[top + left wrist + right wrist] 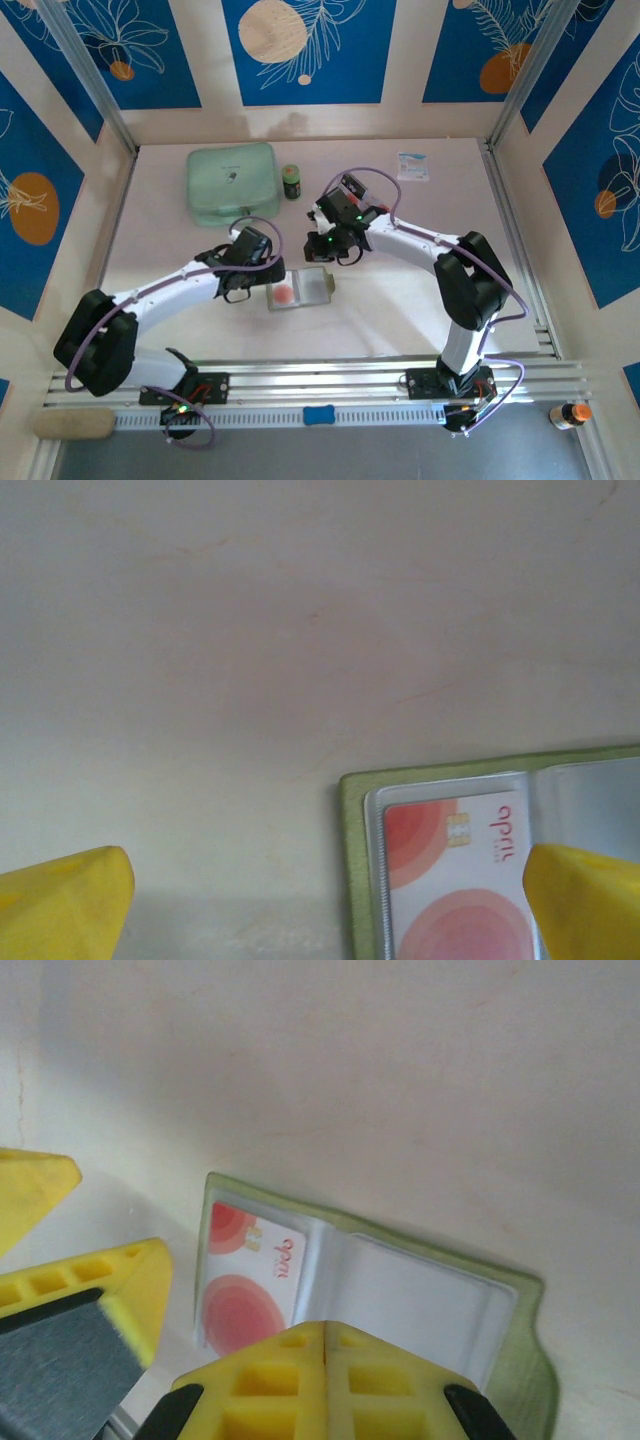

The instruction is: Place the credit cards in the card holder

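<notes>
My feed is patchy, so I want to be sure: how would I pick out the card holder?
Find the big mint-green case at the table's far left. Closer in, mid-table, the card holder lies open. Unlike the case, it is small and flat, olive-edged, with clear sleeves, one holding a red-circled card.

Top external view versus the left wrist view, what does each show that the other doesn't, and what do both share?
From above: the mint-green zip case and a small green jar beside it. From the left wrist: the chip and lettering on the credit card, and that the left gripper is wide open. Shared: the open card holder on the table, that red-circled card in its clear sleeve.
</notes>
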Available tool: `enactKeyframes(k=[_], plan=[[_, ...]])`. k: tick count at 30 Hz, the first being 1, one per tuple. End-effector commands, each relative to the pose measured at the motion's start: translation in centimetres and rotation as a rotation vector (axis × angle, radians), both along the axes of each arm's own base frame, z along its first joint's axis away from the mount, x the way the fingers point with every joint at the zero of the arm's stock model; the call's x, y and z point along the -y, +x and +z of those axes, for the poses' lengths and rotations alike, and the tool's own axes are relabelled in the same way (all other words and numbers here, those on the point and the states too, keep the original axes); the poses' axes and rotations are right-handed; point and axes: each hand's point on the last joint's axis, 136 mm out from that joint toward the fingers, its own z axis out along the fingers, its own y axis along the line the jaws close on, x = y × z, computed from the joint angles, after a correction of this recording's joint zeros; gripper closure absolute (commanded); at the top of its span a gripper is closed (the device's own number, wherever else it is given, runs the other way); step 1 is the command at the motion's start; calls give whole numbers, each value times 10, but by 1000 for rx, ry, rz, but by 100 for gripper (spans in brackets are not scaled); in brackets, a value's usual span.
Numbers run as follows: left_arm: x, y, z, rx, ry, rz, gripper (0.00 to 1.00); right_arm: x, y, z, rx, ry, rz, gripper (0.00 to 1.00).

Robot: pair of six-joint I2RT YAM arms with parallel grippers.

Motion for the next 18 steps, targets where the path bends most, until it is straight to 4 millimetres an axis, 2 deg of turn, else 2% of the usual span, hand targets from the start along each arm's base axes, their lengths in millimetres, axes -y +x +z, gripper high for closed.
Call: enactKeyframes(k=[1, 9, 18], plan=[[16, 6, 9, 12, -22, -47, 0, 13, -3, 1, 26, -29, 0, 100], [41, -1, 4, 26, -18, -88, 0, 27, -7, -11, -21, -10, -15, 100], [62, -13, -5, 32, 26, -118, 0, 22, -13, -29, -99, 27, 21, 100]])
